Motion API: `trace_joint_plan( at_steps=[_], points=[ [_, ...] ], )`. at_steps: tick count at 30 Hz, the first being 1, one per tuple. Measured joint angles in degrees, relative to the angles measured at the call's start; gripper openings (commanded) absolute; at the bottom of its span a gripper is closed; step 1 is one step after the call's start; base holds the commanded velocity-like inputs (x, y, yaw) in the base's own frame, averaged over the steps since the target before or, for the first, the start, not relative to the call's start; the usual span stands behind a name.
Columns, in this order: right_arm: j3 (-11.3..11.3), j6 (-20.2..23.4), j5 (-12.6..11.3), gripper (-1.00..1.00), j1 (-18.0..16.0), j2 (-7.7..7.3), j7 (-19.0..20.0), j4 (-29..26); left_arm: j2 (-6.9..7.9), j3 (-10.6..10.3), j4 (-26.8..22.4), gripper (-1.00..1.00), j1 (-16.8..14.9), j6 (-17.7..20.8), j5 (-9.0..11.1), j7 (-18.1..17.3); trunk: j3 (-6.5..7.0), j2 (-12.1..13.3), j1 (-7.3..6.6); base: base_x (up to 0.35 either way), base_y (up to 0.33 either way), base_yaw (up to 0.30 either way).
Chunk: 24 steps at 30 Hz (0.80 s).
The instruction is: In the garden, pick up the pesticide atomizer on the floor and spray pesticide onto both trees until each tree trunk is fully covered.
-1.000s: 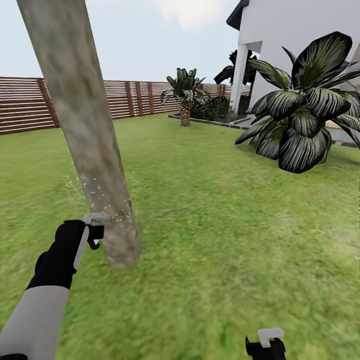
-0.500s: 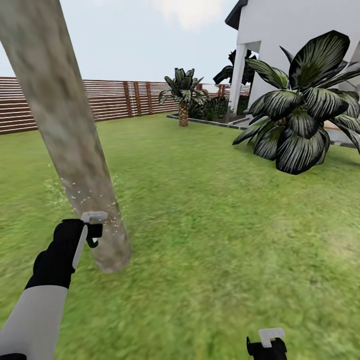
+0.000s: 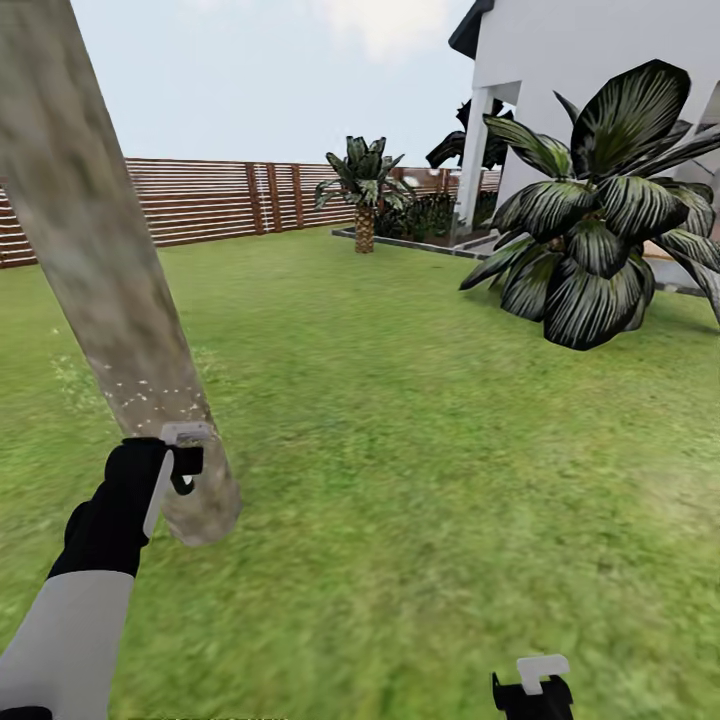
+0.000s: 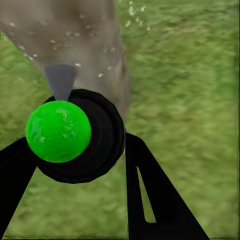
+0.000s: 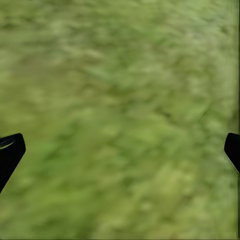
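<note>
A thick, mottled grey-brown tree trunk (image 3: 110, 300) leans across the left of the head view, and its foot stands in the garden's lawn (image 3: 420, 420). White spray specks dot the trunk just above my left gripper (image 3: 182, 468), which is right beside the trunk's base. In the left wrist view my left gripper (image 4: 75, 150) is shut on the pesticide atomizer (image 4: 58, 131), a green ball in a black ring. Its grey nozzle (image 4: 60, 80) points at the speckled tree trunk (image 4: 75, 40). My right gripper (image 3: 531, 690) hangs low over grass and stands open (image 5: 120, 150) with nothing in it.
A brown slatted fence (image 3: 230, 200) closes the lawn at the back. A short palm (image 3: 364, 190) stands by a paved edge, and a large dark-leaved plant (image 3: 590, 240) grows in front of the white house (image 3: 580, 80) at the right. Grass lies open between them.
The whole picture has shifted, so the camera has moved. The trunk now sits further left in the view and closer to my left gripper. Both grippers keep their places in the picture.
</note>
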Motion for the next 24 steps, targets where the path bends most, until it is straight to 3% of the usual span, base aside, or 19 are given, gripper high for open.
trace_joint_plan(
  at_steps=[7,16,21,24],
  points=[
    [0.0,0.0,0.0,1.0,0.0,0.03,0.0,0.0,-0.01,0.2,0.2,-1.0,0.4,-0.1,0.1,0.1,0.0,0.0,-0.02,0.062,-0.265,0.253],
    [0.0,0.0,0.0,1.0,0.0,0.02,0.0,0.0,0.19,0.3,0.9,-1.0,0.7,-0.2,-0.1,0.1,0.0,0.0,0.0,0.073,-0.247,0.015],
    [0.0,0.0,0.0,1.0,0.0,0.02,0.0,0.0,0.42,3.7,0.9,-1.0,5.8,-1.0,-0.2,-0.1,-0.01,0.0,0.04,-0.301,-0.073,0.0],
    [-0.1,0.1,0.0,1.0,0.0,0.02,0.0,0.0,0.7,5.2,1.0,-1.0,11.5,-3.9,0.3,-0.4,-0.02,0.0,0.04,-0.333,-0.003,0.0]
  ],
)
